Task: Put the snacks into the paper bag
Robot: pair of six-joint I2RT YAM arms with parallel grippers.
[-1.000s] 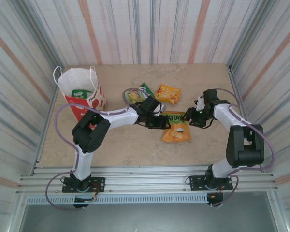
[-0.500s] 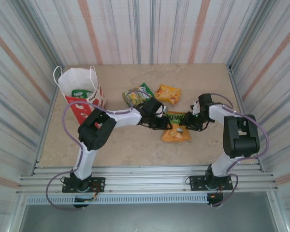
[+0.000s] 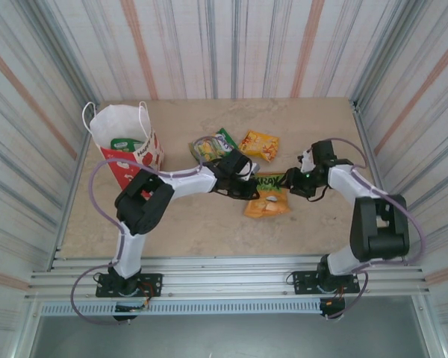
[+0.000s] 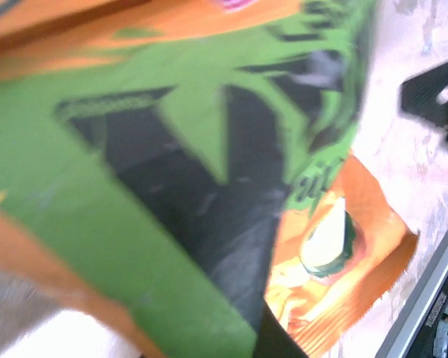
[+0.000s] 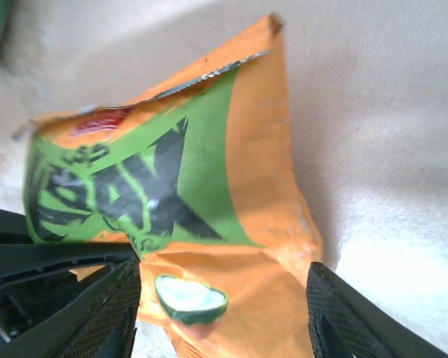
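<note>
Boy: Where is the orange and green packet point(image 3: 269, 200)?

Girl: It is in the middle of the table point(image 3: 187, 224), between the two arms. In the right wrist view its top edge is crinkly, and it throws a shadow on the table.

Boy: Who has it?

Girl: The left end effector point(image 3: 246, 190) is pinched tight on its left edge. The left wrist view is so close to the packet that it looks blurry.

Boy: And the other one?

Girl: The right end effector point(image 5: 224, 280) is open. Its two fingers point(image 5: 343, 321) stand wide apart, and the packet sits just in front of them. I cannot tell if they touch it.

Boy: Where is the paper bag point(image 3: 119, 123)?

Girl: It stands upright at the far left of the table, well apart from that packet. It is red below and white on top, and its mouth faces up. A green packet point(image 3: 127, 143) is inside it.

Boy: Are there more snacks?

Girl: Yes. A yellow-green packet point(image 3: 207, 148) with a dark green end lies just beyond the left end effector. An orange-yellow packet point(image 3: 259, 144) lies on the table near it, to the right.
</note>
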